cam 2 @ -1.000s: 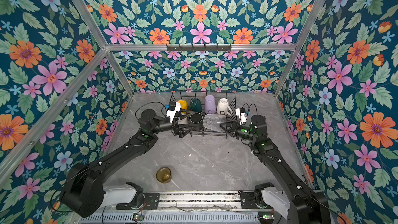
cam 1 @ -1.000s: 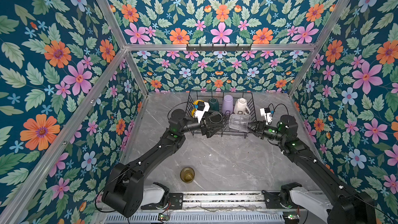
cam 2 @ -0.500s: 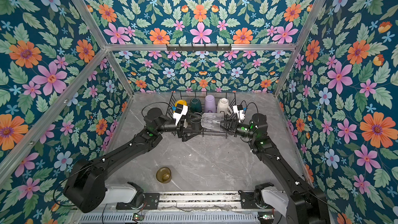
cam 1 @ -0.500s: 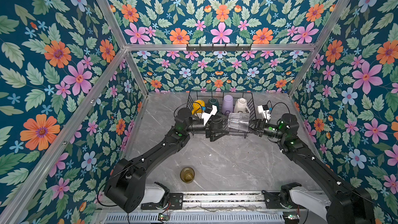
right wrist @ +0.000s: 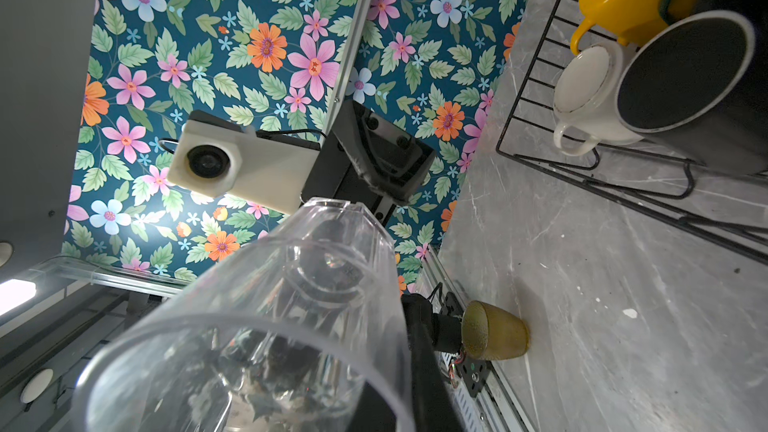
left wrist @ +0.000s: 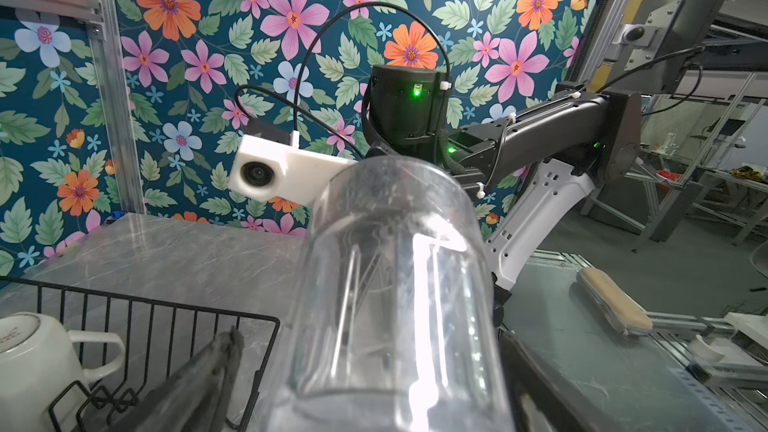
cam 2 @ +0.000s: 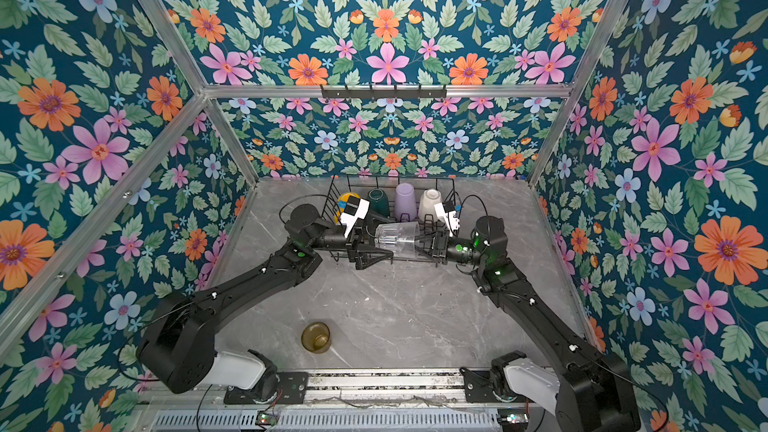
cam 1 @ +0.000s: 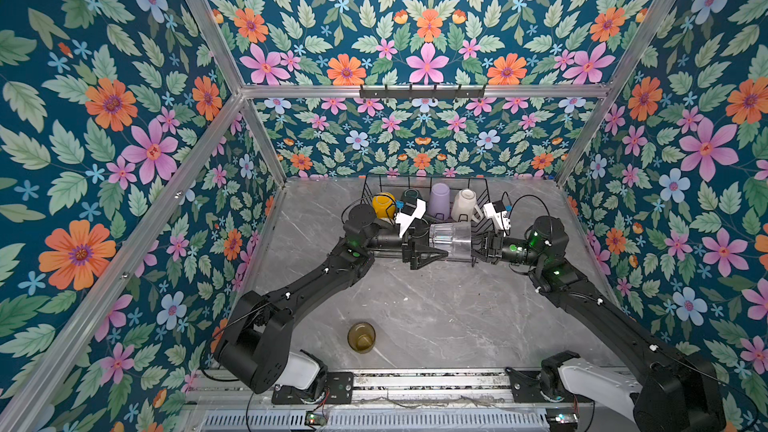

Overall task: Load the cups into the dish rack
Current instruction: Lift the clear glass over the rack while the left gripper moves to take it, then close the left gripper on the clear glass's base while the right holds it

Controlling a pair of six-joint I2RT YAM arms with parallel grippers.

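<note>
Clear glass held sideways between my two grippers, over the front edge of the dish rack.
My right gripper is clamped on the glass's rim and holds it level in the air. My left gripper has its jaws wide apart around the base end. The yellow mug, lilac tumbler and cream mug sit in the rack. The olive-amber glass stands alone on the marble table, well apart.
</note>
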